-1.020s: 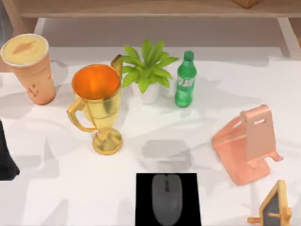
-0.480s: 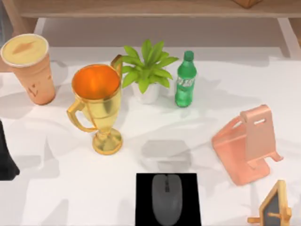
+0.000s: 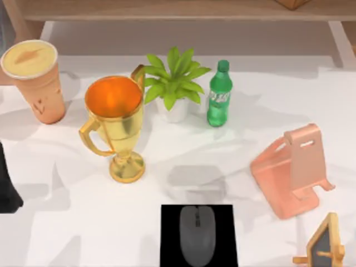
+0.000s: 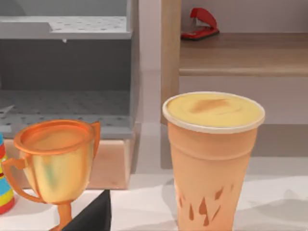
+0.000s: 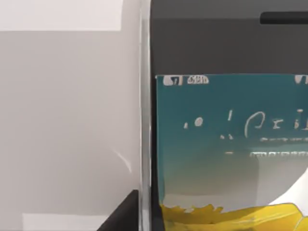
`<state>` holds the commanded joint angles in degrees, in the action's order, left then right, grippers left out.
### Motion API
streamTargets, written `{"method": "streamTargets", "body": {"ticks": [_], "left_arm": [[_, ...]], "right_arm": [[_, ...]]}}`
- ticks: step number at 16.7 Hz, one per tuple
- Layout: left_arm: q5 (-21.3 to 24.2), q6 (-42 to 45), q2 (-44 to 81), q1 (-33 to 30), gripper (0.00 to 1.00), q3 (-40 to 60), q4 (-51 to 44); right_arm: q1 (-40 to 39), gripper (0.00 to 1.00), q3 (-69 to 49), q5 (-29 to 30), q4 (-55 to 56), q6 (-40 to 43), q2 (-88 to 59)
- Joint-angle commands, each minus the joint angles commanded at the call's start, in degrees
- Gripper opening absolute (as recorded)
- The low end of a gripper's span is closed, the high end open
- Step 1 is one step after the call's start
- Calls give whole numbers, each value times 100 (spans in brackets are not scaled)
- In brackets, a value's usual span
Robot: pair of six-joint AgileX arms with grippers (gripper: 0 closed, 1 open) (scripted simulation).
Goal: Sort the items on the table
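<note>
1. A dark part of the left arm point(image 3: 8, 186) shows at the surface's left edge — parked low.
2. A dark claw finger point(image 4: 91, 214) juts up in the left wrist view.

On the table point(image 3: 83, 222), a cup point(image 3: 36, 80) stands far left, a trophy point(image 3: 115, 125) to its right, then a potted plant point(image 3: 175, 83) and a bottle point(image 3: 219, 94), a phone stand point(image 3: 292, 169) at right, and a computer mouse point(image 3: 197, 233) on a mat point(image 3: 169, 236) near centre.

No legible text; bottle point(image 3: 219, 95) label unreadable
</note>
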<state>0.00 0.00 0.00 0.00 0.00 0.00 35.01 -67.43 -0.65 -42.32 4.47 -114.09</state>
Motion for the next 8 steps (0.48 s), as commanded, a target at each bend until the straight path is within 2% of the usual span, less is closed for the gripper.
{"method": "streamTargets", "body": {"ticks": [8], "left_arm": [[0,0,0,0,100,0,0]], "right_arm": [[9,0,-103,53,-161,15,189]]}}
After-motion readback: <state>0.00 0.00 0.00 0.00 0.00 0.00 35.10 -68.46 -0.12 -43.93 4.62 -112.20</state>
